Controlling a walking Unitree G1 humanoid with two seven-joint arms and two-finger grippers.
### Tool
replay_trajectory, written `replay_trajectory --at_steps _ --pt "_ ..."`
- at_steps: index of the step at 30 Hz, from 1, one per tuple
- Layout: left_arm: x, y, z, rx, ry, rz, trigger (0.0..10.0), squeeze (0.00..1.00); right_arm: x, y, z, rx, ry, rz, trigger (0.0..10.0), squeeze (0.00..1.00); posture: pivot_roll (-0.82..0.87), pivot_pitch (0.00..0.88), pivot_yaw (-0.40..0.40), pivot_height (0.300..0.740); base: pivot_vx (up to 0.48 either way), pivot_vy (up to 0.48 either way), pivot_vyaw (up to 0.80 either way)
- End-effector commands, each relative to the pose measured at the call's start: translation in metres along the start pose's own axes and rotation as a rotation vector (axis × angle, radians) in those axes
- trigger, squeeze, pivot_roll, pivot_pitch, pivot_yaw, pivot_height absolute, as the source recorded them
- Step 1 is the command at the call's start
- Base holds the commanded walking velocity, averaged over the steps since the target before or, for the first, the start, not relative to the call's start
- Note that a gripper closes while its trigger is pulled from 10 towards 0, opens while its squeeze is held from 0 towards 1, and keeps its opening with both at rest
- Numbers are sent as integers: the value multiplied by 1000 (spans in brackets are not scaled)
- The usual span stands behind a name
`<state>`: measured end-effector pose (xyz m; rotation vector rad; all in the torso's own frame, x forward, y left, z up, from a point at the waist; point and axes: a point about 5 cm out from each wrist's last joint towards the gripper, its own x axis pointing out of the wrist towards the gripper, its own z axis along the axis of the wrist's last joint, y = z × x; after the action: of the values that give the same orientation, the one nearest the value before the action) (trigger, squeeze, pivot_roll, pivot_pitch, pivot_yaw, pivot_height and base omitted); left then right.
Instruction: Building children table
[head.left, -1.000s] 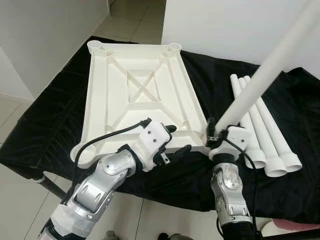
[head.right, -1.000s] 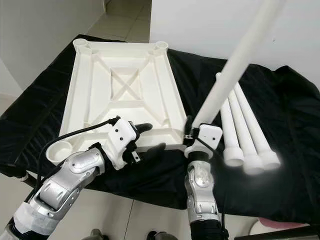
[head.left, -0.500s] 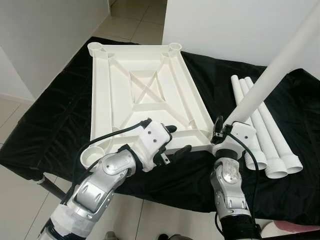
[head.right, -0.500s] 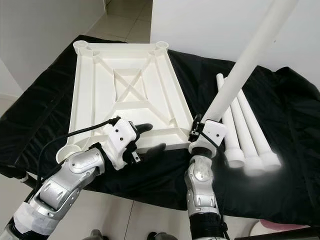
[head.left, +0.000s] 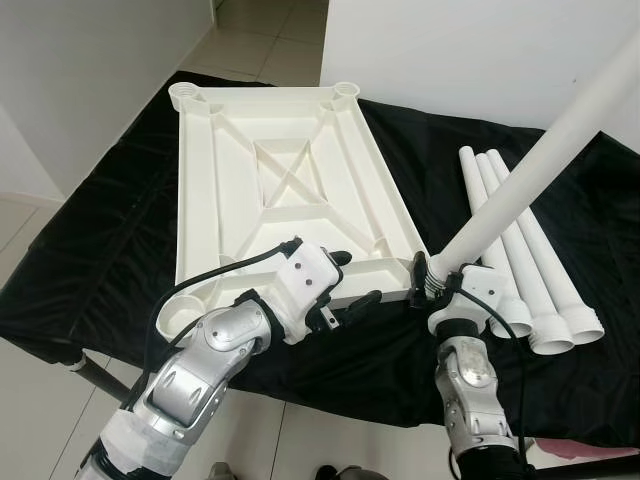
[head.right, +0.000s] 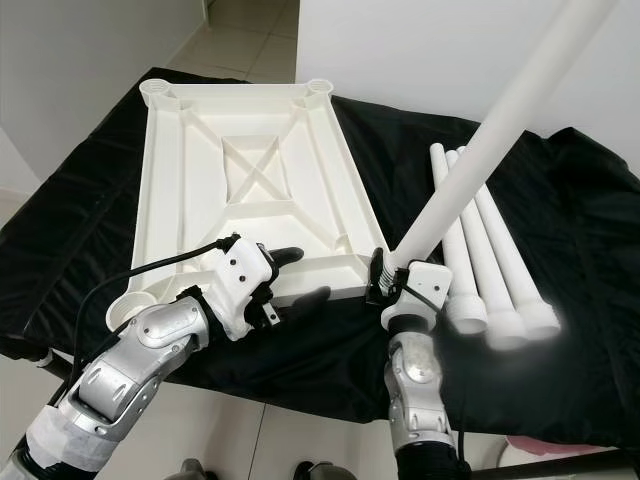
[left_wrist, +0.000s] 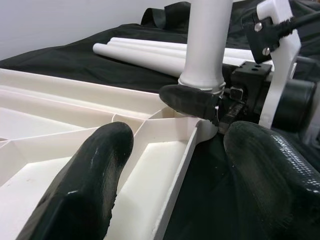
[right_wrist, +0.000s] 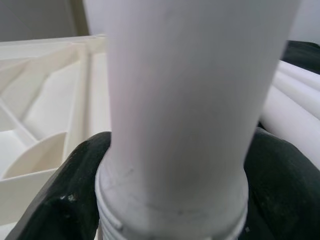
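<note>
A white plastic tabletop (head.left: 290, 180) lies upside down on the black cloth, ribs and corner sockets facing up. My right gripper (head.left: 432, 283) is shut on a long white leg (head.left: 540, 160) that slants up to the right. The leg's threaded end (right_wrist: 170, 210) sits at the tabletop's near right corner, with black fingers (right_wrist: 80, 185) on both sides of it. My left gripper (head.left: 355, 278) is open, one finger over the tabletop's near rim and one in front of it, close beside the leg (left_wrist: 207, 40). Three more white legs (head.left: 520, 250) lie side by side on the right.
The black cloth (head.left: 120, 220) hangs over the table's near edge. An empty socket (head.left: 180, 318) sits at the tabletop's near left corner. A white wall stands behind the table, and tiled floor (head.left: 270, 40) runs off to the far left.
My right gripper kept the leg's threaded end at the tabletop's near right corner. The tabletop turned slightly on the cloth. My left gripper stayed open in place.
</note>
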<state>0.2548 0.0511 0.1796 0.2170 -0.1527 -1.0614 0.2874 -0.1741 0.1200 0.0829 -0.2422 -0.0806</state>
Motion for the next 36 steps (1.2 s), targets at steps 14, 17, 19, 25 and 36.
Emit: replay_trajectory --at_steps 14,17,19,25,36 --pt "6 -4 1 4 -14 -43 10000 0 43 -19 49 -9 -166 301 3294 0 20 111 -53 740 0 0 0" --pt "7 -3 2 6 -17 -40 10000 0 51 -19 58 3 -182 341 0 0 20 111 -58 740 0 0 0" --pt "8 -3 2 9 -19 -33 10000 0 56 -19 60 -3 -182 368 0 0 22 111 -62 740 0 0 0" --pt "8 -2 3 7 -23 -20 10000 0 55 -12 57 17 -170 421 0 0 30 115 -76 740 0 0 0" --pt "8 7 10 -38 -60 1 10000 0 43 0 51 65 -154 484 10000 0 29 116 -74 740 0 0 0"
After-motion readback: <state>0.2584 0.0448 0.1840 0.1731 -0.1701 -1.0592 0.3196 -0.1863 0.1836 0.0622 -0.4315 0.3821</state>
